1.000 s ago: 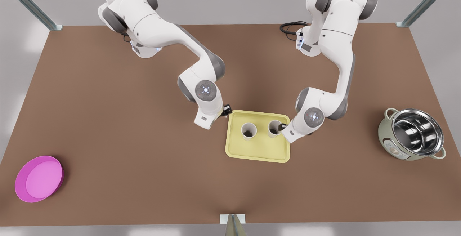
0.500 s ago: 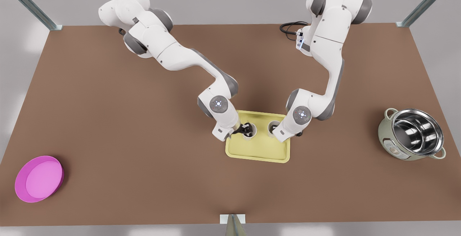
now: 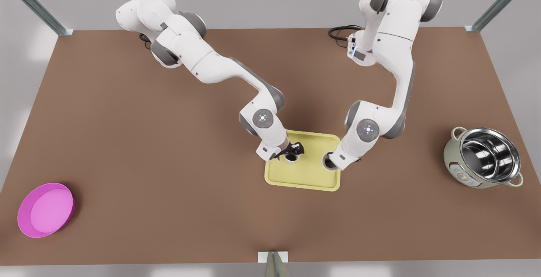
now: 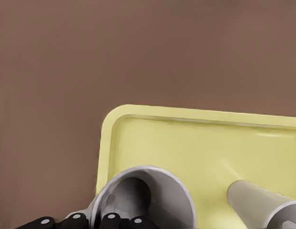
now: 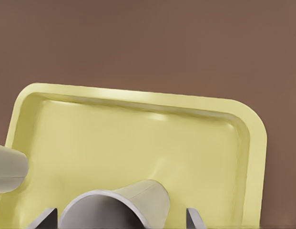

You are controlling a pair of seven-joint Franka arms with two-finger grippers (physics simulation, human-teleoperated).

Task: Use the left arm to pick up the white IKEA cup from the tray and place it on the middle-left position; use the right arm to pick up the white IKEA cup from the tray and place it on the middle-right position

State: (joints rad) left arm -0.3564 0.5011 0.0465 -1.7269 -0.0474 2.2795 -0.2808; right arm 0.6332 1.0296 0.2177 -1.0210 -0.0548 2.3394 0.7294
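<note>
Left fingers (image 4: 109,220) closed on the wall of the left cup (image 4: 152,191), one inside, cup on the tray (image 4: 186,143); my right fingers (image 5: 194,218) flank the right cup (image 5: 138,195), grip I cannot tell, so I'd seat both holds, then lift straight, slowly, clear of the rim.

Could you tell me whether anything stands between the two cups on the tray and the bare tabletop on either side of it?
Nothing visible does. Only the low rim of the tray lies between each cup and the brown table. The magenta dish and the pot sit far off.
</note>
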